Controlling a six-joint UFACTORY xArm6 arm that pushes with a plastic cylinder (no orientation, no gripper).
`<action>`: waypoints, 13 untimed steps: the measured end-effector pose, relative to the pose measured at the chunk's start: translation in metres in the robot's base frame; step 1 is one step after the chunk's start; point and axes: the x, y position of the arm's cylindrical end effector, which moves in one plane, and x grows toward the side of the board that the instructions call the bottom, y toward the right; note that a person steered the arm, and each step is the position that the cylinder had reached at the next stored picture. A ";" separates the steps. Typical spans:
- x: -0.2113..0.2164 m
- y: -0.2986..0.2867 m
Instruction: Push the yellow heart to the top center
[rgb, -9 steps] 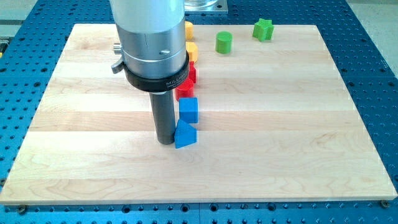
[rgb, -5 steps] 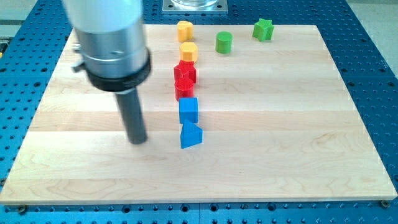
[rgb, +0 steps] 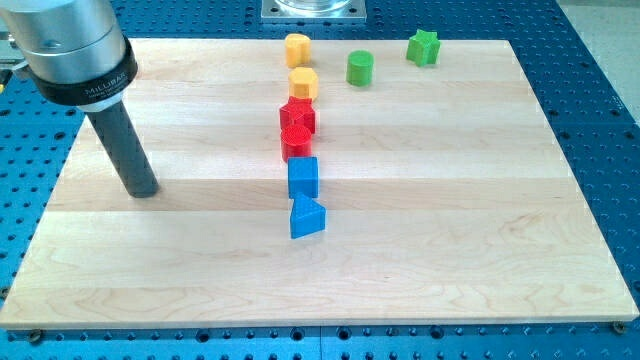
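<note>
Since the earlier frames my tip has travelled from right beside the blue triangular block to the view's left, and it now rests on the bench well apart from every block. That blue triangular block has also turned a little and sits slightly further toward the view's right than it did at first.

Camera view: the arm ends in a plain dark rod, so the tool has no jaws to be wide or narrow and holds nothing; the rod stands upright under its grey metal collar near the view's left edge. A column of blocks runs down the middle of the bench. At its top, close to the far edge, is a yellow block whose shape I cannot make out for certain; just below it, apart by a small gap, is a second yellow block, also unclear in shape. Which of the two is the heart I cannot tell. Beneath come two red blocks, touching each other, then a blue cube, then the blue triangular block. To the view's right sit a green cylinder and a green star-like block.
</note>
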 end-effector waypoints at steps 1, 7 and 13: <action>-0.011 0.000; -0.213 0.123; -0.221 0.188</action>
